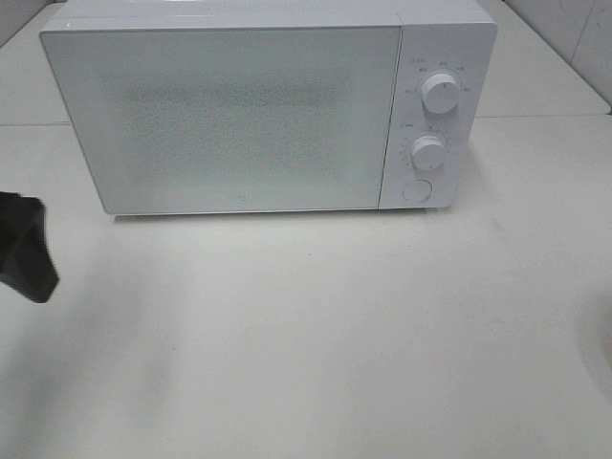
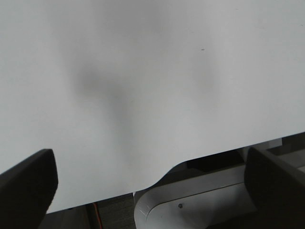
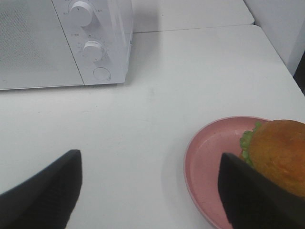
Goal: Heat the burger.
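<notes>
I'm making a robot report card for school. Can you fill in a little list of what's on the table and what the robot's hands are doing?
microwave: white, door shut, two knobs
burger: on the pink plate, beside the microwave, not inside it
left gripper: open, empty, over bare table
right gripper: open, empty, near the plate
heating: not yet started

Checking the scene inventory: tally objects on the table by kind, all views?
Microwave: 1
Burger: 1
Pink plate: 1
Total: 3
The burger and plate show only in the right wrist view; the microwave door is shut.
</notes>
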